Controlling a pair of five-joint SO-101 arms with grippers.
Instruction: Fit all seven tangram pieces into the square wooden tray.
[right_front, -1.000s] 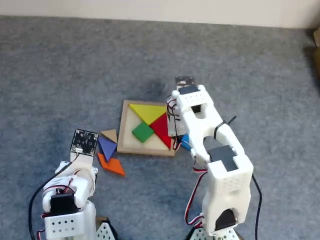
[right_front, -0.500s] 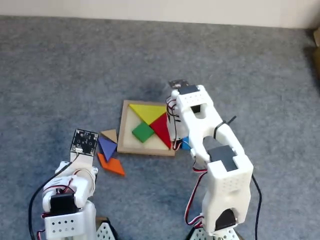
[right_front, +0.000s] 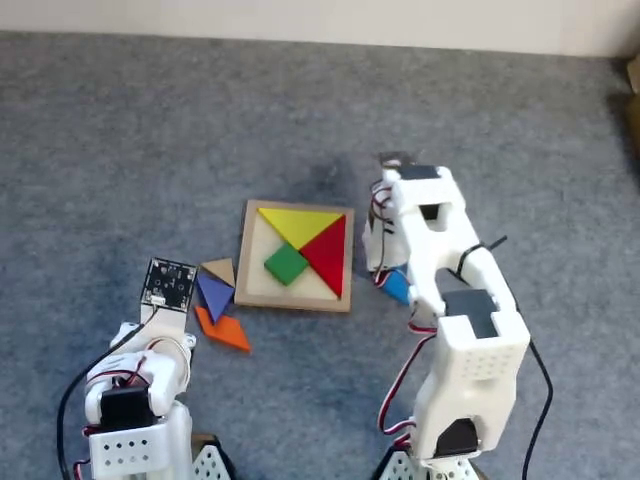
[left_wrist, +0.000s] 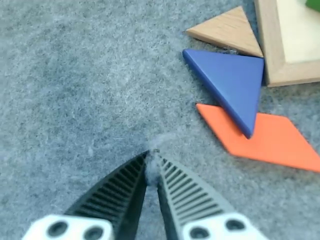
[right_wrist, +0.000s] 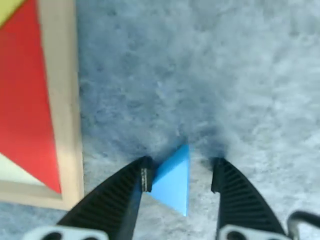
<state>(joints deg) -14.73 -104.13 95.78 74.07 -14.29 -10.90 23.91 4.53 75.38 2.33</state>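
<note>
The right claw (right_wrist: 181, 169) has slid to the right, away from the wooden tray (right_front: 290, 302). It is spread wide around the light blue triangle (right_wrist: 172, 182), which lies on the grey bench (right_front: 120, 130) just beside the tray. The left claw (left_wrist: 152, 159) is squeezed closed on nothing.

My high camera looks down on the table (right_front: 120, 130), with the arm bases (right_front: 455, 430) at its lower edge and the tray (right_front: 292, 303) central. The left wrist camera sits close to the surface, looking along the left gripper (left_wrist: 152, 155). It shares the dark blue triangle (left_wrist: 230, 82), orange parallelogram (left_wrist: 265, 140) and tray corner with the high view. The right wrist camera, just as near, looks past the right gripper (right_wrist: 181, 169) at the light blue triangle (right_wrist: 174, 182) and tray rim, which I also see from above.
</note>
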